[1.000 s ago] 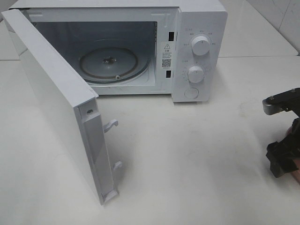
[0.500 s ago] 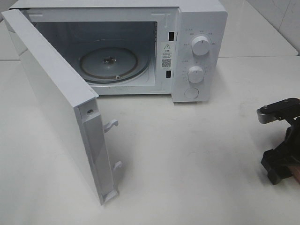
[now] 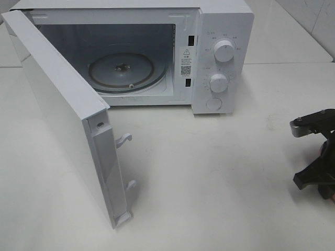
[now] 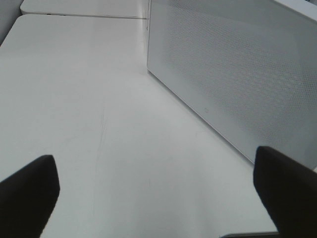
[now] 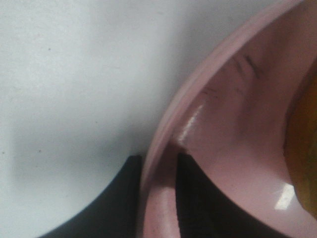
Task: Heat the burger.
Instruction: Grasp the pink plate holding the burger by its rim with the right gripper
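R gripper [image 5: 158, 198] on glossy pink plate [image 5: 233, 114]

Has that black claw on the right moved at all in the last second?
Yes. The right gripper has sunk slightly down the overhead picture, farther from the microwave and its dials, and its jaws now pinch the rim of the pink plate.

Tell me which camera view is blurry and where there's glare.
Right wrist view: too close, so the plate rim and burger edge are soft, with white glare spots on the plate; the right fingers are dark blurs. Left wrist view: even light, left fingers out of focus. Exterior high view: sharp, microwave evenly lit.
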Tool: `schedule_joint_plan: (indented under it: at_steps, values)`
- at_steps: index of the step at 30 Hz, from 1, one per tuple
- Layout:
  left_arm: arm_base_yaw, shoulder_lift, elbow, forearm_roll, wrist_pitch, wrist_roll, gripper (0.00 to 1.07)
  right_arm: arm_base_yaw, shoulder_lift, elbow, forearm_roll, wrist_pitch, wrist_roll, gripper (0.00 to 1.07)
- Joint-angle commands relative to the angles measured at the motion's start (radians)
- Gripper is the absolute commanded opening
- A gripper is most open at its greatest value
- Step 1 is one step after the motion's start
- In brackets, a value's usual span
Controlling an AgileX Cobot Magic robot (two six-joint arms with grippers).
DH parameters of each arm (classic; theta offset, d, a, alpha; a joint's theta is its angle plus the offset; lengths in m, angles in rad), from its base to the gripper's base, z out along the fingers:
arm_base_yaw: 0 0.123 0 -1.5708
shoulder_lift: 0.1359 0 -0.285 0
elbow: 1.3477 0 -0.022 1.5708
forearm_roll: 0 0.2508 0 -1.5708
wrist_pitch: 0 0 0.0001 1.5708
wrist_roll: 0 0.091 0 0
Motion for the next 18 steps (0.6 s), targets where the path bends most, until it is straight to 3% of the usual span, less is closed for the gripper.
schedule_joint_plan:
  at_steps: [1, 13, 18]
  values:
    - [-0.001, -0.014, 0.001, -0.003, -0.011, -0.002, 1.0, -0.006, 0.011, 0.008, 0.004, 0.017, 0.019, 0.03]
    - [-0.001, -0.014, 0.001, -0.003, -0.011, -0.002, 1.0, -0.002, 0.0, 0.003, 0.002, 0.056, 0.049, 0.0]
    - [-0.001, -0.014, 0.001, -0.003, -0.011, -0.002, 1.0, -0.002, -0.041, 0.005, -0.053, 0.072, 0.107, 0.0]
